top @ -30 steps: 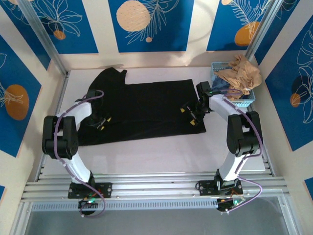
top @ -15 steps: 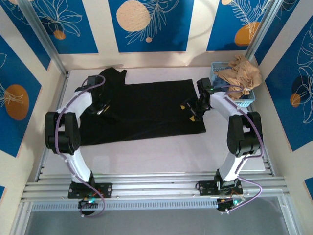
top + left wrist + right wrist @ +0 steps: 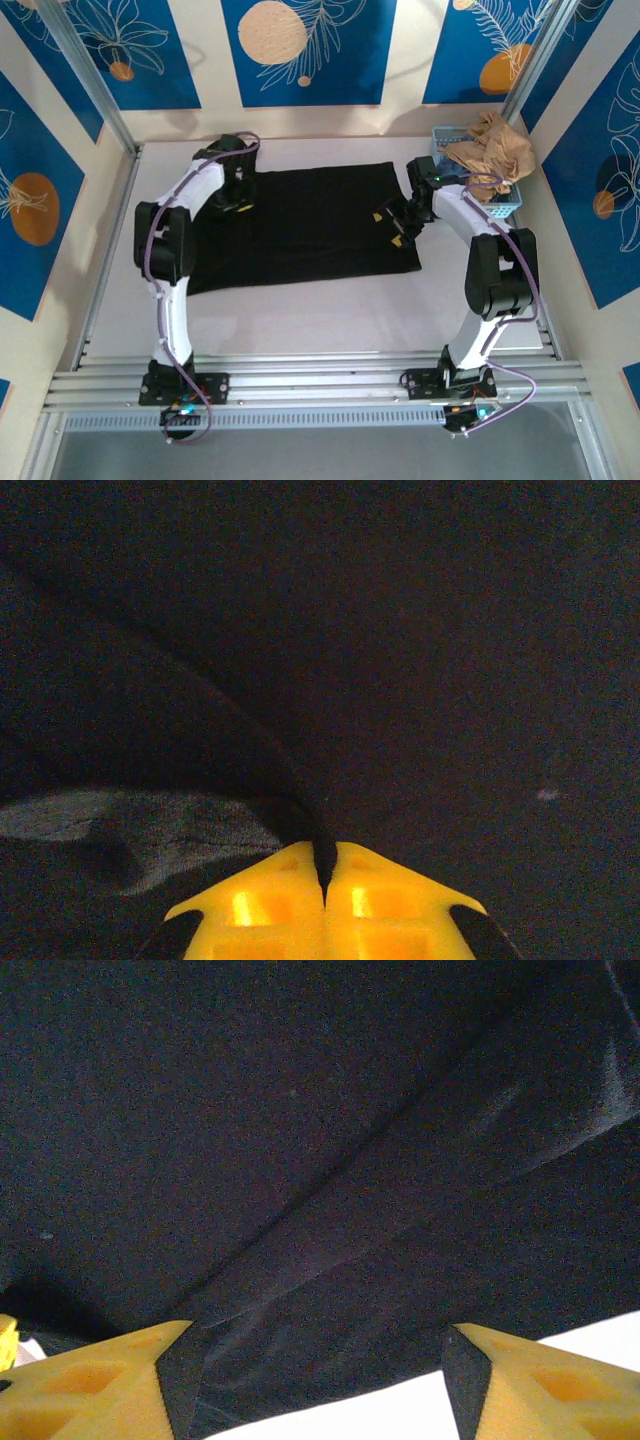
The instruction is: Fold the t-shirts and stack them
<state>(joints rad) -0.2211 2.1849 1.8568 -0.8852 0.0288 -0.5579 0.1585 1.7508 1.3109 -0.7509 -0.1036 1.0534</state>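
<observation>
We pinch the black t-shirt (image 3: 300, 225) in our left fingers (image 3: 265, 905), likely to fold it over; our right fingers (image 3: 90, 1380) wait open.

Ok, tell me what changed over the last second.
The left claw swung from the near left part of the black t-shirt toward its far left corner and shut on a fold of cloth there. The right claw stayed open over the shirt's right edge, hardly shifting. The shirt's left end was drawn to the right; its right part and the blue basket kept their places.
</observation>
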